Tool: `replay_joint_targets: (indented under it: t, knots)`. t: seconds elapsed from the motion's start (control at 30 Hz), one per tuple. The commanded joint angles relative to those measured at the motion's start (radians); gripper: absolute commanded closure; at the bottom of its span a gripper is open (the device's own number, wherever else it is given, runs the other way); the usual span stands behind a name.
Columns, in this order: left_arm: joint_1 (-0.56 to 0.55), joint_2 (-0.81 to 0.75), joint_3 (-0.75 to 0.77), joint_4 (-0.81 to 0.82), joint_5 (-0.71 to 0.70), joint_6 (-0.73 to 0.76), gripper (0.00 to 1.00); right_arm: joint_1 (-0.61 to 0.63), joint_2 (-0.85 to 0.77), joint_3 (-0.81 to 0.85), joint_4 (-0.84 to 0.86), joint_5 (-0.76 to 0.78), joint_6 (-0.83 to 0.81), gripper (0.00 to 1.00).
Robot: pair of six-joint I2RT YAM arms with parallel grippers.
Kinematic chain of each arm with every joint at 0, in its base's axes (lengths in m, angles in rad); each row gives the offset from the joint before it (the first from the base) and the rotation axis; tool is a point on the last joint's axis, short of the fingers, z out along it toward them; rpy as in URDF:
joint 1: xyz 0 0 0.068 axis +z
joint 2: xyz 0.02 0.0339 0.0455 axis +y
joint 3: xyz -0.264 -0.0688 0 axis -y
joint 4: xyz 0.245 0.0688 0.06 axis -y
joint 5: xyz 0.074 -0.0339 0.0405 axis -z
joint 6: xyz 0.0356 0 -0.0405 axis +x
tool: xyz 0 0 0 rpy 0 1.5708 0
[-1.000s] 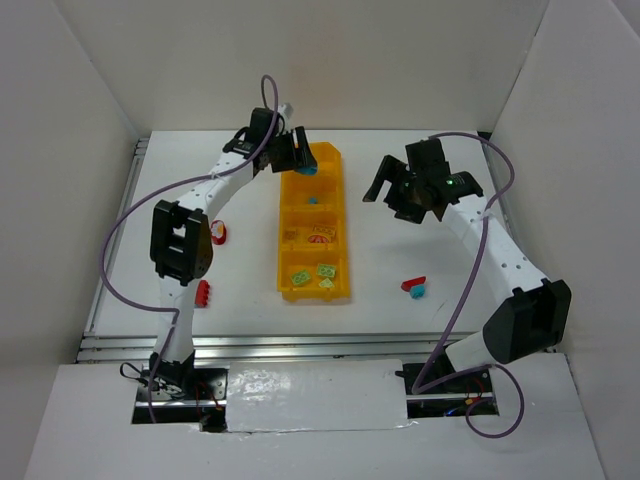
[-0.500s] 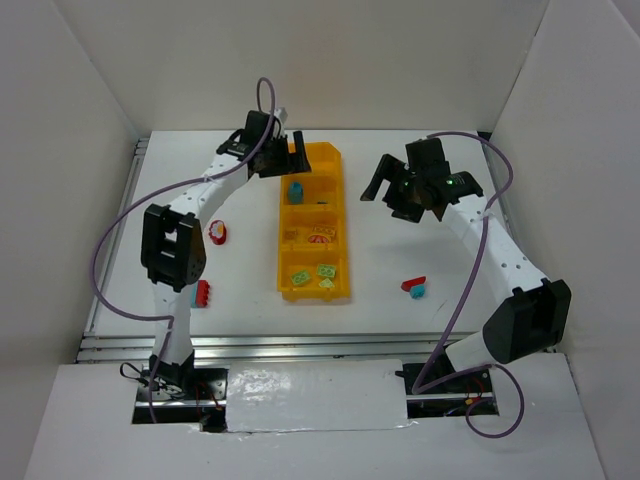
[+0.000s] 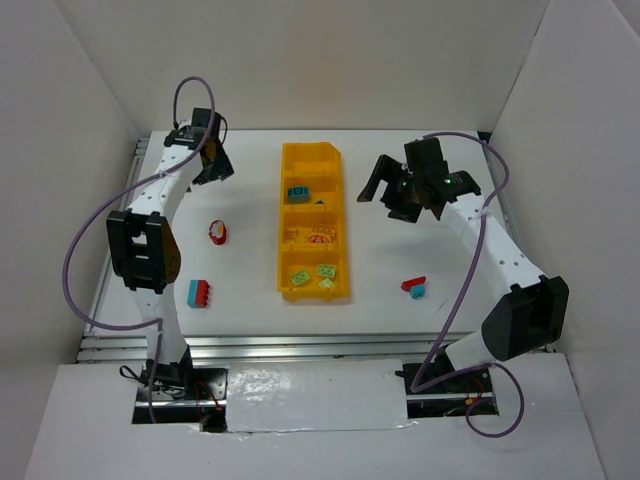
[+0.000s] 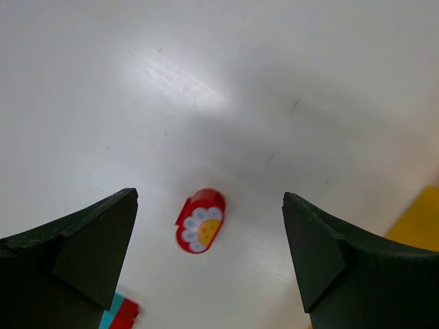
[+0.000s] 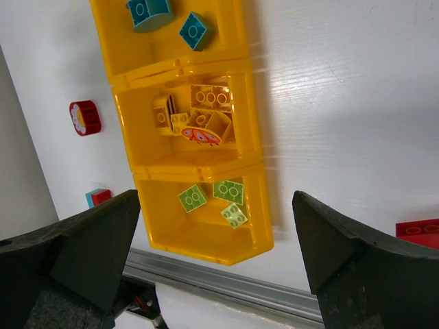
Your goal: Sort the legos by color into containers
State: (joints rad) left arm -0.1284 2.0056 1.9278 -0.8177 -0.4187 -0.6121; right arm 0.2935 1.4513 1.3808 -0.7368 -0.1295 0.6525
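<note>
Left gripper (image 3: 210, 160), wide open and empty, hovers near a red oval lego (image 4: 201, 221) lying left of the yellow bin (image 3: 312, 152). In the wrist view the lego sits midway between the jaws, its long axis across their closing line. The right gripper (image 3: 400, 192), also open and empty, is well apart.

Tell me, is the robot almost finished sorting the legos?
Teal bricks, yellow bricks and green bricks already sit in separate bin compartments. Nothing is in hand: the left gripper and right gripper are open, empty. Left on the table: a red flower piece, a red-and-teal brick, and a red and teal pair.
</note>
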Motion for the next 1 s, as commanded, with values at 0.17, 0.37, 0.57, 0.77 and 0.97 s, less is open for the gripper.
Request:
replay_joint_targets:
  t: [0.17, 0.37, 0.57, 0.77, 0.97]
  knots:
    - [-0.008, -0.057, -0.208, -0.06, -0.017, 0.02, 0.0, -0.005, 0.001, -0.011, 0.043, -0.021, -0.014, 0.0]
    - [0.006, -0.045, -0.358, 0.032, 0.066, 0.066, 0.01, -0.004, 0.004, -0.022, 0.053, -0.042, -0.01, 0.0]
    - [0.016, -0.018, -0.403, 0.078, 0.109, 0.078, 0.08, -0.004, 0.015, -0.005, 0.05, -0.042, -0.016, 0.0]
    - [0.035, 0.039, -0.4, 0.106, 0.136, 0.098, 0.23, -0.004, 0.02, -0.003, 0.047, -0.045, -0.017, 0.0]
    - [0.038, 0.041, -0.351, 0.101, 0.158, 0.098, 0.73, -0.004, 0.024, 0.014, 0.039, -0.039, -0.019, 0.0]
